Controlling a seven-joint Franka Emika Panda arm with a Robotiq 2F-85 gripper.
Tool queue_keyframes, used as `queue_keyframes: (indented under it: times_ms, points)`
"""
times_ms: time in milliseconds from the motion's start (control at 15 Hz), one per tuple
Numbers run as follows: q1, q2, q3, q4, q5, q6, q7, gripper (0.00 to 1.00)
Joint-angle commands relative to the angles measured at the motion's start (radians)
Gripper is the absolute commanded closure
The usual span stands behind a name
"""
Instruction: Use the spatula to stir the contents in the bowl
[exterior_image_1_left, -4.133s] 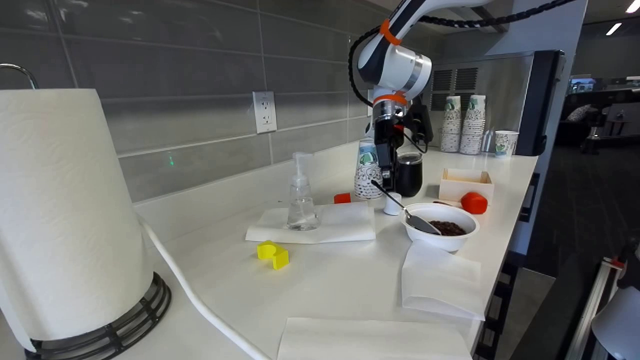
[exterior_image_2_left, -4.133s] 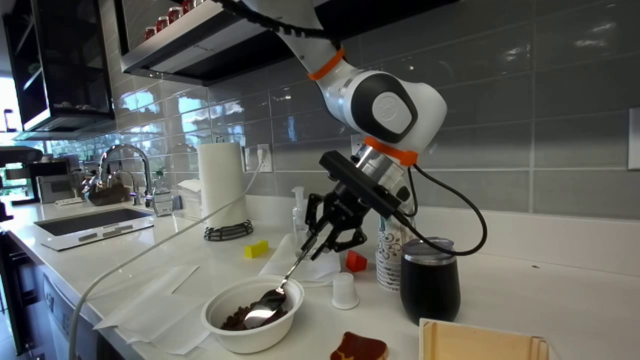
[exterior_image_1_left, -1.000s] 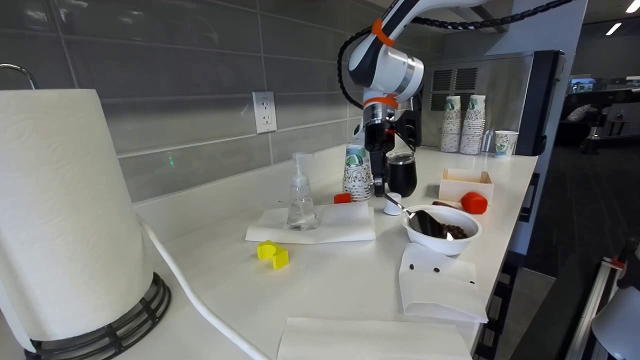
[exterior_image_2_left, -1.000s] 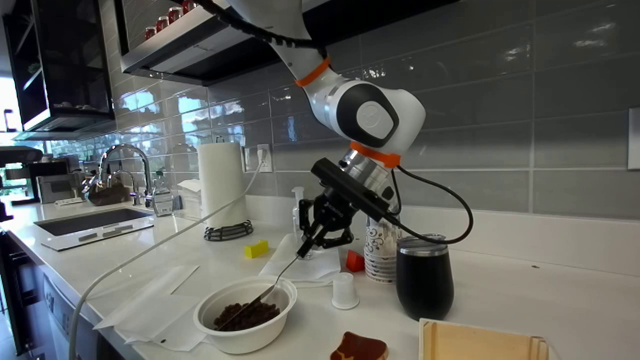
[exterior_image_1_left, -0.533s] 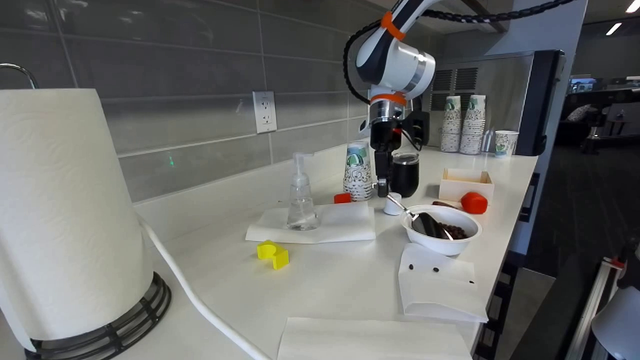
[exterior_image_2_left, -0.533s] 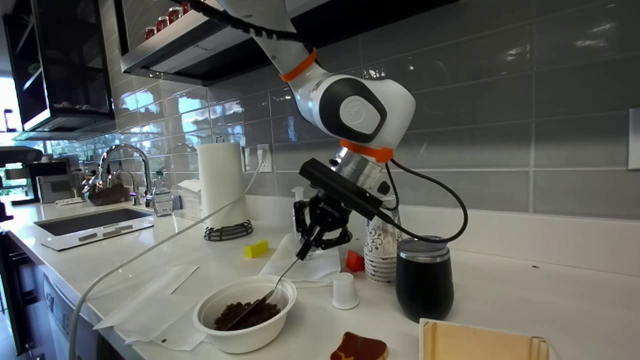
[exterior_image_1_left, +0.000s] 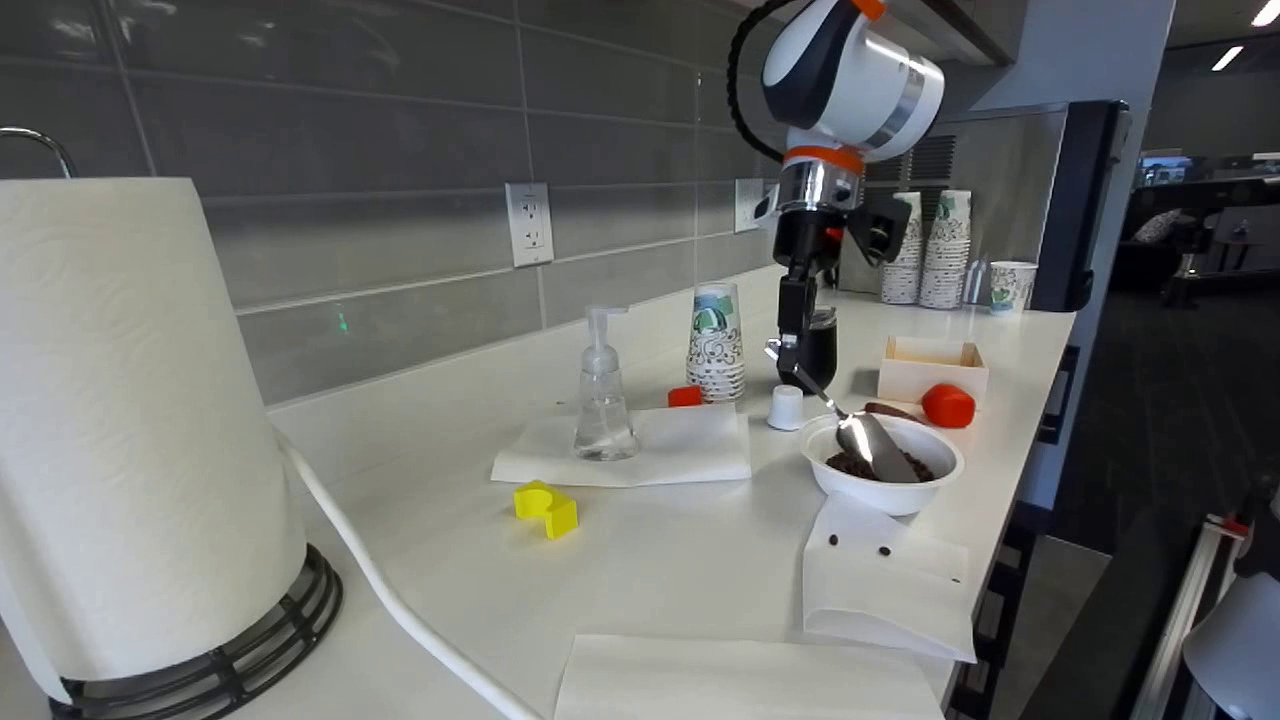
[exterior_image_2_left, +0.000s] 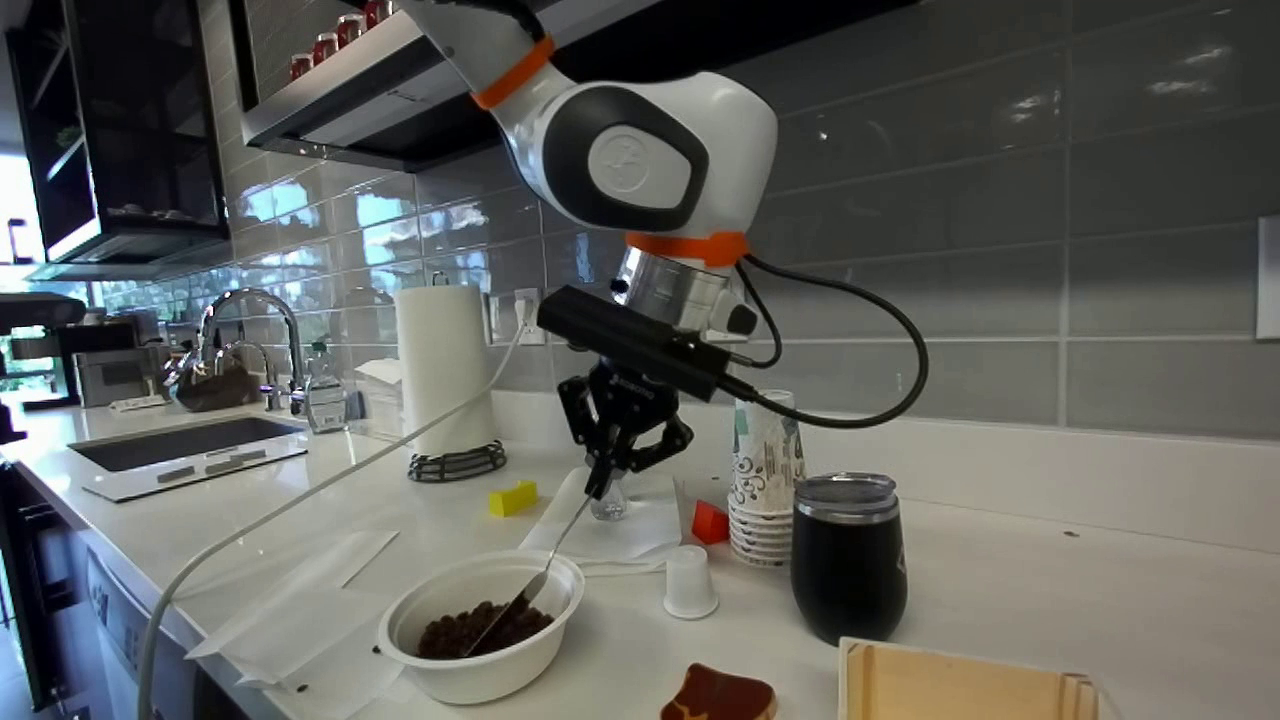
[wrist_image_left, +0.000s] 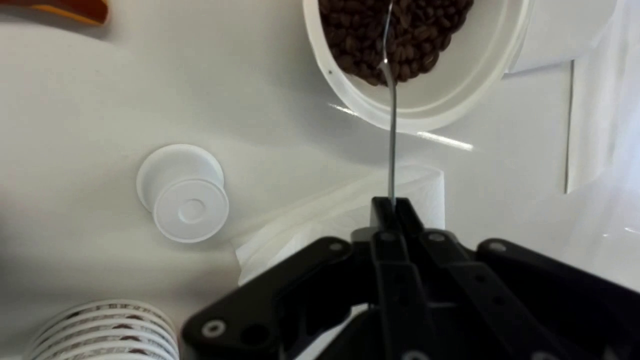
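My gripper (exterior_image_1_left: 790, 375) is shut on the thin handle of the silver metal spatula (exterior_image_1_left: 882, 447). In the wrist view the fingertips (wrist_image_left: 393, 205) pinch the handle (wrist_image_left: 392, 145). The spatula slants down into the white bowl (exterior_image_1_left: 880, 497), its flat head among the dark brown beans (exterior_image_2_left: 462, 632). In an exterior view the head (exterior_image_2_left: 510, 615) shows nearly edge-on; its lower edge is hidden in the beans. The gripper (exterior_image_2_left: 597, 487) is above and behind the bowl's rim, outside the bowl (exterior_image_2_left: 500, 680). The wrist view shows part of the bowl (wrist_image_left: 482, 65) and the beans (wrist_image_left: 420, 45).
A small white cup (exterior_image_2_left: 690, 583), black tumbler (exterior_image_2_left: 849, 570) and paper cup stack (exterior_image_1_left: 716, 345) stand near the gripper. A soap bottle (exterior_image_1_left: 603, 405) stands behind. Toy toast (exterior_image_2_left: 718, 692) and a wooden box (exterior_image_1_left: 933, 372) are beside the bowl. Loose beans lie on a napkin (exterior_image_1_left: 890, 600).
Earliest, the gripper was open around the leaning spatula; now it is shut on it. Beans have appeared on the napkin. Lately the arm has swung and the spatula head has turned and shifted in the bowl.
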Motion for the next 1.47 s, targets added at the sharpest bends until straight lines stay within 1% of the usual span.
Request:
queue_keyframes:
  times_ms: [0, 267, 467, 600, 867, 1133, 1267, 1400]
  points:
    - [0.041, -0.169, -0.035, -0.138, 0.028, 0.101, -0.022, 0.99]
    - [0.085, -0.269, -0.059, -0.218, 0.035, 0.186, 0.002, 0.99]
    - [0.125, -0.316, -0.060, -0.270, 0.020, 0.253, 0.022, 0.99]
    - [0.155, -0.336, -0.061, -0.290, 0.016, 0.273, 0.029, 0.99]
    - [0.213, -0.377, -0.063, -0.314, 0.020, 0.290, 0.048, 0.99]
    - [0.256, -0.409, -0.070, -0.319, 0.034, 0.306, 0.087, 0.99]
    - [0.270, -0.399, -0.073, -0.295, 0.033, 0.332, 0.118, 0.99]
    - [0.278, -0.410, -0.070, -0.301, 0.024, 0.386, 0.153, 0.99]
